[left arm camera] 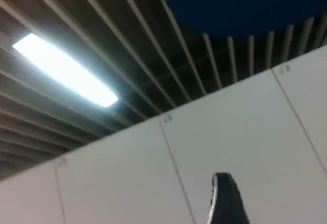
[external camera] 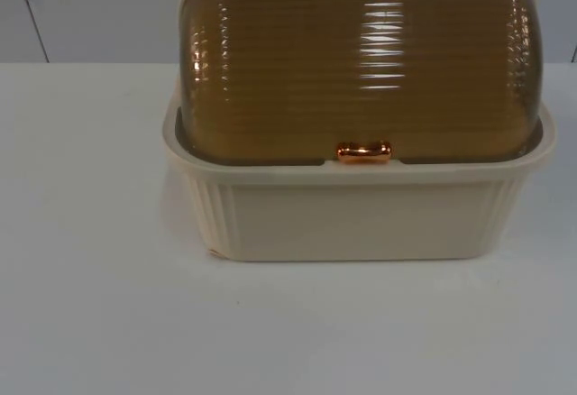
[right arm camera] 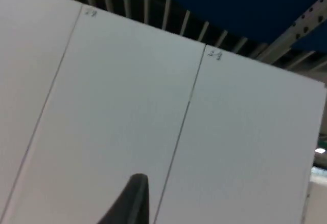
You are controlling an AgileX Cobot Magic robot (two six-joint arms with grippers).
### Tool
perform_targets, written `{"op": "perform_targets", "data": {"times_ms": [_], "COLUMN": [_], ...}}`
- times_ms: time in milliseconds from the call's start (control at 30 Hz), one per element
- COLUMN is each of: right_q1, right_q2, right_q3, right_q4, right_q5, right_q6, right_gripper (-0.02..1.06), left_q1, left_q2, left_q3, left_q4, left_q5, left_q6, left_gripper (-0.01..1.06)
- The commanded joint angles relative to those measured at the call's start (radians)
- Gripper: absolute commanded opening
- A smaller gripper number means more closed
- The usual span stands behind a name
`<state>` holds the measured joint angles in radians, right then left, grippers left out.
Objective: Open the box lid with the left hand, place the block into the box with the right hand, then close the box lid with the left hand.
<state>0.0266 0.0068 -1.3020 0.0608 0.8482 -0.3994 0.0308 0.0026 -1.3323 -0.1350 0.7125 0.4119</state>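
Cream box [external camera: 361, 219], long axis crosswise

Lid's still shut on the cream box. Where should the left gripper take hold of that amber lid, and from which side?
Take the copper handle at the middle of the front lower edge of the amber lid, where it meets the rim of the cream box. Come from the front, the side facing the camera: the domed, ribbed lid probably offers the jaws nothing else to hold.
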Motion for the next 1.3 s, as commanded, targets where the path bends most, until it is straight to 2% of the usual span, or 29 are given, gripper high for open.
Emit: {"op": "perform_targets", "data": {"times_ms": [0, 33, 167, 333, 533, 833, 967, 1000, 1067, 1267], "right_q1": [-0.006, -0.006, -0.006, -0.002, -0.002, -0.002, -0.002, -0.002, -0.002, -0.002], "right_q2": [-0.007, -0.007, -0.007, -0.007, -0.007, -0.007, -0.007, -0.007, -0.007, -0.007], "right_q3": [-0.003, -0.003, 0.003, 0.023, 0.092, 0.201, 0.319, 0.319, 0.381, 0.522], "right_q4": [0.02, 0.02, 0.02, 0.02, 0.02, 0.017, 0.02, 0.02, 0.02, 0.02], "right_q5": [0.089, 0.089, 0.223, 0.286, 0.29, 0.261, 0.202, 0.202, 0.17, 0.18], "right_q6": [0.027, 0.027, 0.111, 0.163, 0.174, 0.179, 0.219, 0.219, 0.248, 0.281], "right_gripper": [1.05, 1.05, 1.05, 1.05, 1.05, 1.05, 1.05, 1.05, 1.05, 1.05], "left_q1": [-0.003, -0.003, -0.003, -0.013, -0.054, -0.054, -0.054, -0.054, -0.054, -0.054], "left_q2": [-0.003, -0.003, -0.003, -0.003, -0.003, -0.003, -0.003, -0.003, -0.003, -0.003], "left_q3": [0.027, 0.027, 0.07, 0.104, 0.153, 0.171, 0.284, 0.284, 0.361, 0.571], "left_q4": [-0.015, -0.015, -0.011, -0.007, -0.018, 0.014, 0.056, 0.056, 0.081, 0.094], "left_q5": [0.045, 0.045, 0.199, 0.261, 0.271, 0.244, 0.23, 0.23, 0.218, 0.215], "left_q6": [-0.069, -0.069, -0.103, -0.103, -0.105, -0.105, -0.225, -0.225, -0.268, -0.327], "left_gripper": [0.51, 0.51, 0.51, 0.51, 0.51, 0.51, 0.51, 0.51, 0.51, 0.51]}}
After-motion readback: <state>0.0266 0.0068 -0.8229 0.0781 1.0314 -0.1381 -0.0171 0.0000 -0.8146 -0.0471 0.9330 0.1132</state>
